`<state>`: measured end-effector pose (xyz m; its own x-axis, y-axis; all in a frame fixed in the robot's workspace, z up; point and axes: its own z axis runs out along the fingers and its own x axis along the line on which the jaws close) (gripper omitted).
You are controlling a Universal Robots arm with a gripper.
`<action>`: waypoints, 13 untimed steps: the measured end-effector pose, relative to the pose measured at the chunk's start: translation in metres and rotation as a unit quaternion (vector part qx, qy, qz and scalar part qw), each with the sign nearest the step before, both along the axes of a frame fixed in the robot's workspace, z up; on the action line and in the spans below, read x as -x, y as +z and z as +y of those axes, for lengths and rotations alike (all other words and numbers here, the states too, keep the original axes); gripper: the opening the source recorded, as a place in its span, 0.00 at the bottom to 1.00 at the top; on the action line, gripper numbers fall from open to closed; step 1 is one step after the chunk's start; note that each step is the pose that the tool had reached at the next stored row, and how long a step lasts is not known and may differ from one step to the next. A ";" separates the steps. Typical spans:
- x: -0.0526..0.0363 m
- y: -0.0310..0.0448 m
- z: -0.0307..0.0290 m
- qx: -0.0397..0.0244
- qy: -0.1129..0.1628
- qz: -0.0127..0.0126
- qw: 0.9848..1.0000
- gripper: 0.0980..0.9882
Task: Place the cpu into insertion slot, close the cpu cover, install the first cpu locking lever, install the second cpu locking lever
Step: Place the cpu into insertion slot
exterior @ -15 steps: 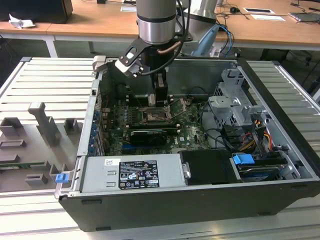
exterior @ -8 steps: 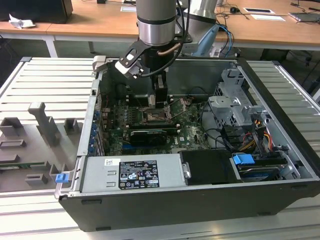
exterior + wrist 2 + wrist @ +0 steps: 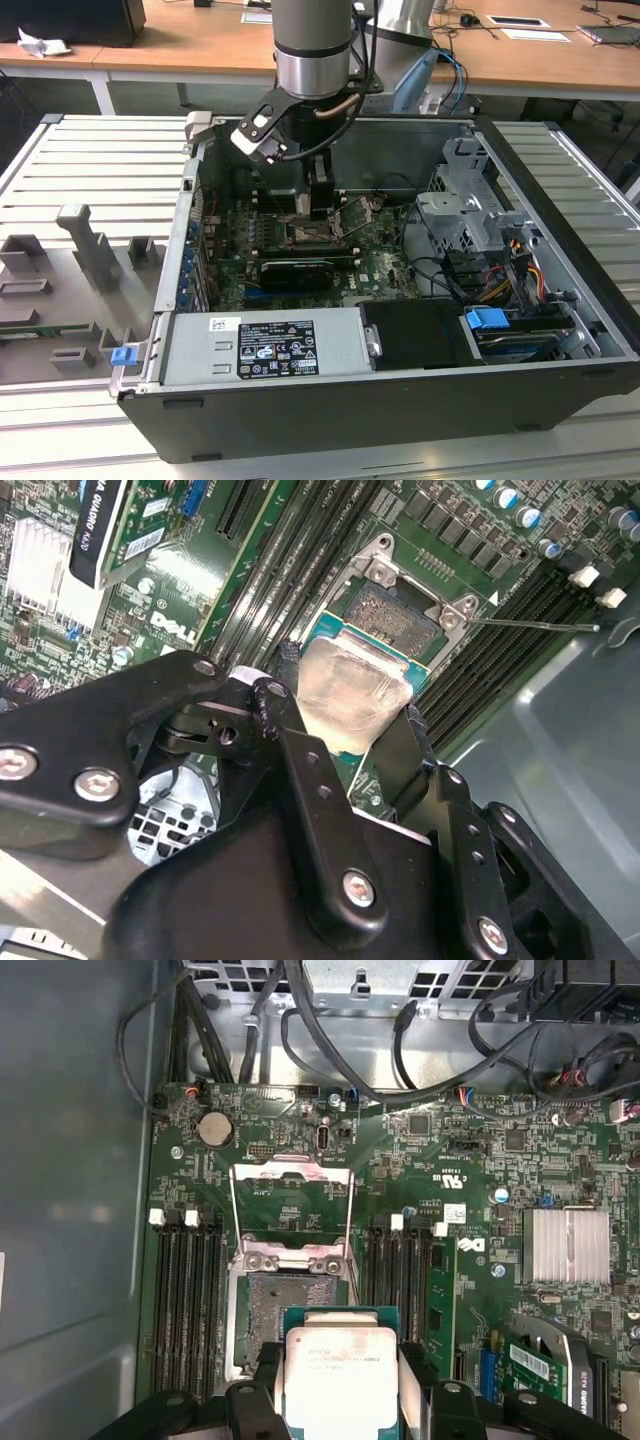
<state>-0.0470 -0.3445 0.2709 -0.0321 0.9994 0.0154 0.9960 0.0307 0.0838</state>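
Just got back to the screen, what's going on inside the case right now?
The arm's gripper is shut on the cpu, holding it flat just above the motherboard inside the open computer case. The chip overlaps one edge of the insertion slot but is not seated, and part of the socket is bare. The cpu cover is swung open, away from the slot, and has not been closed.

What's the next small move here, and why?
Probably a short, slow descent, keeping the cpu level. The gripper holds it by two edges above the insertion slot, overlapping it in both wrist views. The cpu cover is swung open, so nothing blocks the way. Whether it's centred I can't tell.
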 end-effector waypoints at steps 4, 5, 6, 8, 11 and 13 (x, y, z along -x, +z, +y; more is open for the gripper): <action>-0.0014 -0.0045 0.0009 0.000 0.000 0.001 1.000 0.50; -0.0025 -0.0076 0.0027 0.000 0.000 0.002 1.000 0.50; -0.0031 -0.0096 0.0039 0.000 -0.002 0.003 1.000 0.50; -0.0035 -0.0122 0.0049 0.000 -0.007 0.004 1.000 0.50; -0.0036 -0.0175 0.0057 0.000 -0.008 0.005 1.000 0.50; -0.0037 -0.0208 0.0061 0.000 -0.008 0.005 1.000 0.50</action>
<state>-0.0433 -0.3384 0.2501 -0.0165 0.9997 0.0153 0.9972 0.0153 0.0729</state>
